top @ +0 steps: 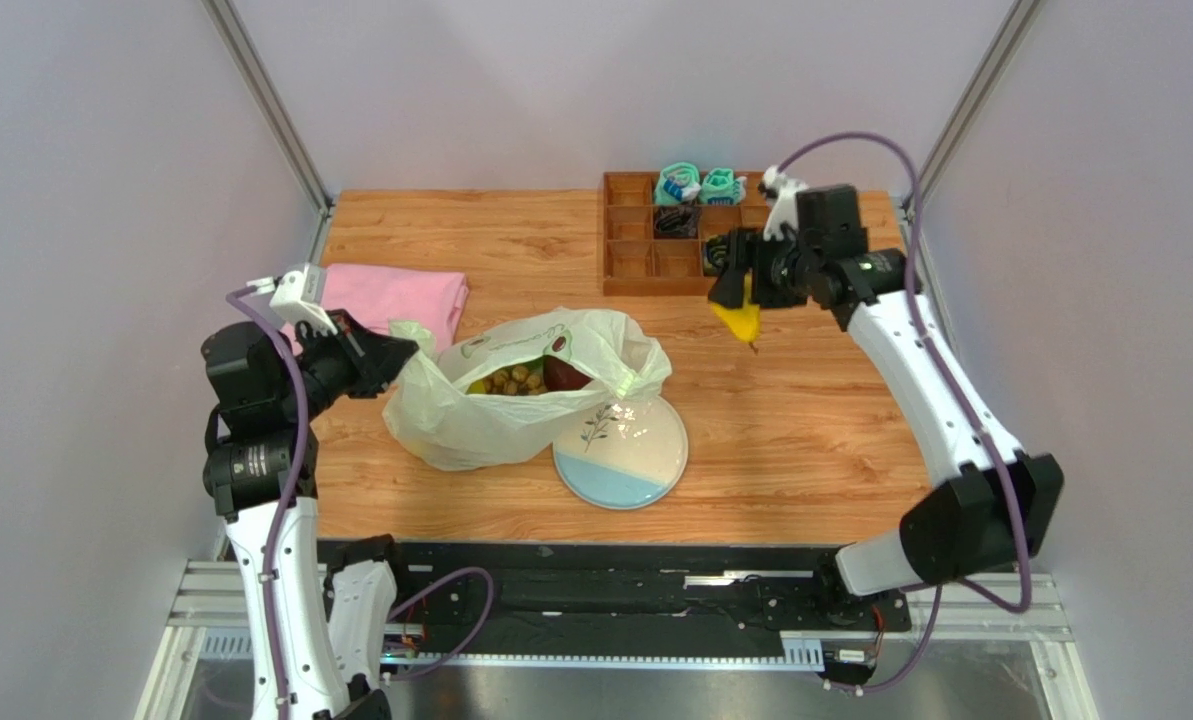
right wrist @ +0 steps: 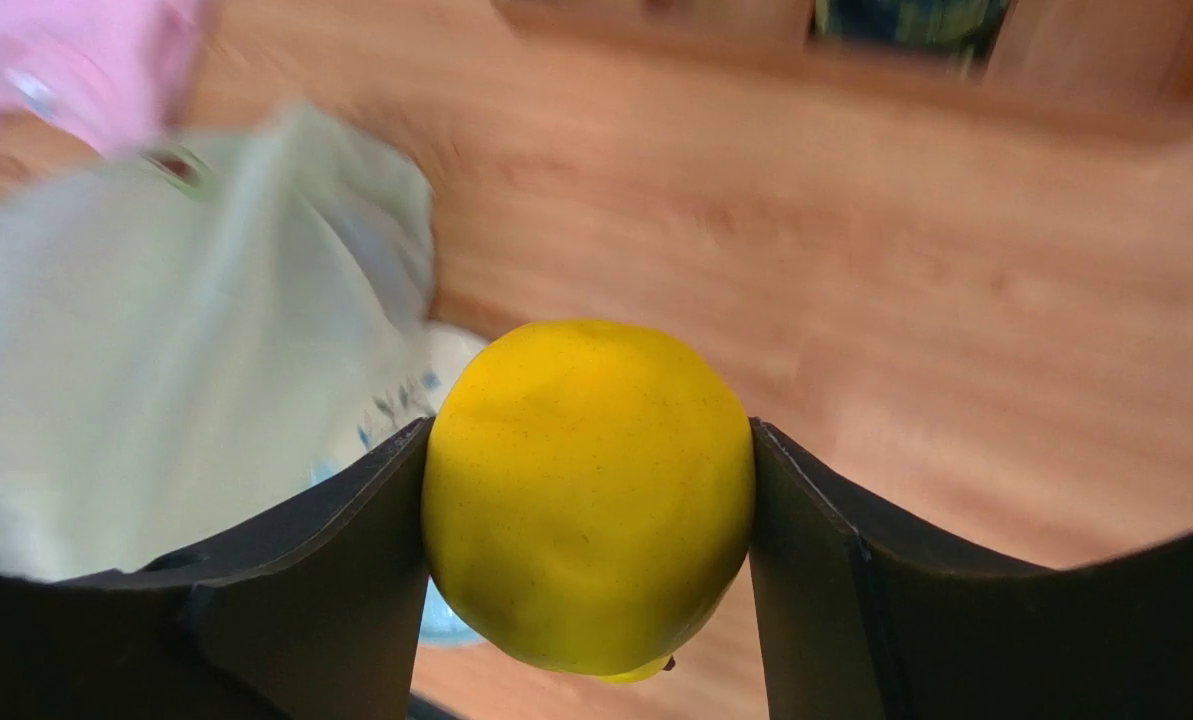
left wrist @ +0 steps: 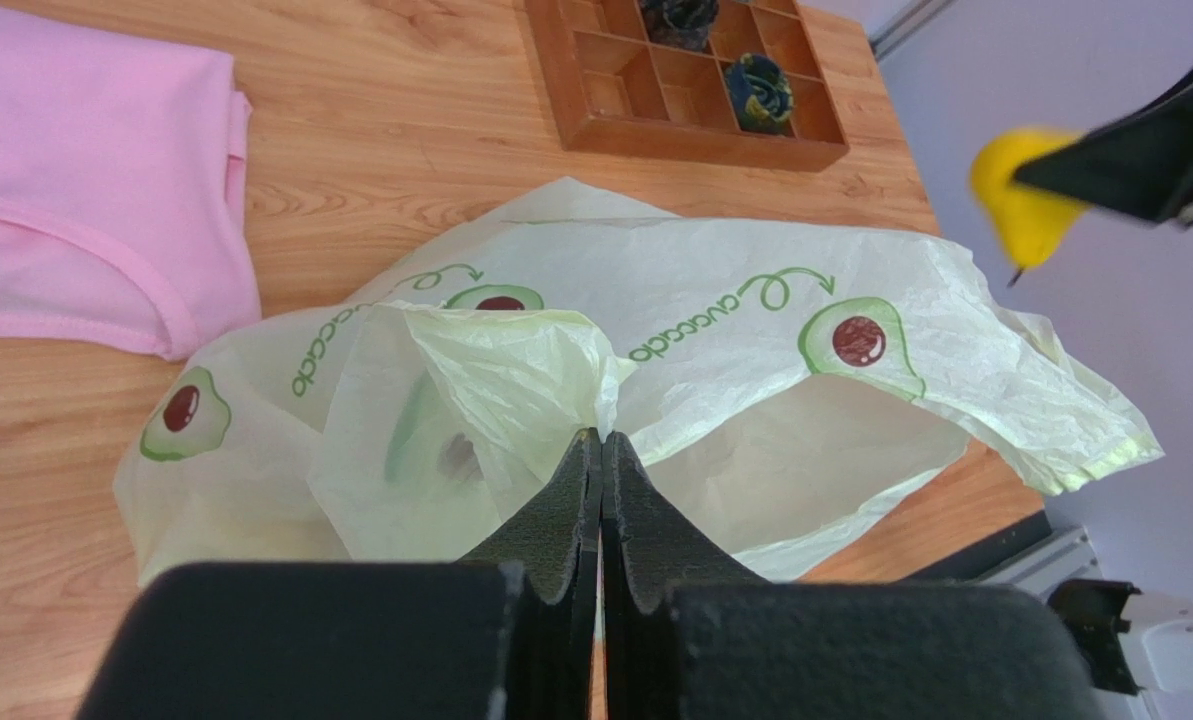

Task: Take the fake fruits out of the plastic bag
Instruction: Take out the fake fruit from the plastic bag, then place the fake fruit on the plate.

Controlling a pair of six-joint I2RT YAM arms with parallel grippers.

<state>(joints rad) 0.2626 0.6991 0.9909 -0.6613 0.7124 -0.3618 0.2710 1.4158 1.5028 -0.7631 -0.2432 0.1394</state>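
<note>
The pale yellow-green plastic bag (top: 520, 387) lies mid-table with its mouth open upward; several fake fruits (top: 524, 378), yellowish and dark red, show inside it. My left gripper (top: 402, 351) is shut on the bag's left edge; in the left wrist view its fingertips (left wrist: 602, 444) pinch a fold of the bag (left wrist: 467, 398). My right gripper (top: 737, 300) is shut on the yellow pear (top: 739, 321) and holds it in the air right of the bag, near the wooden tray. In the right wrist view the pear (right wrist: 587, 495) fills the gap between the fingers (right wrist: 332, 555).
A white and blue plate (top: 635, 458) lies partly under the bag's right side. A folded pink cloth (top: 395, 297) lies at the left behind the bag. A brown wooden tray (top: 635, 258) with teal and black small items stands at the back right.
</note>
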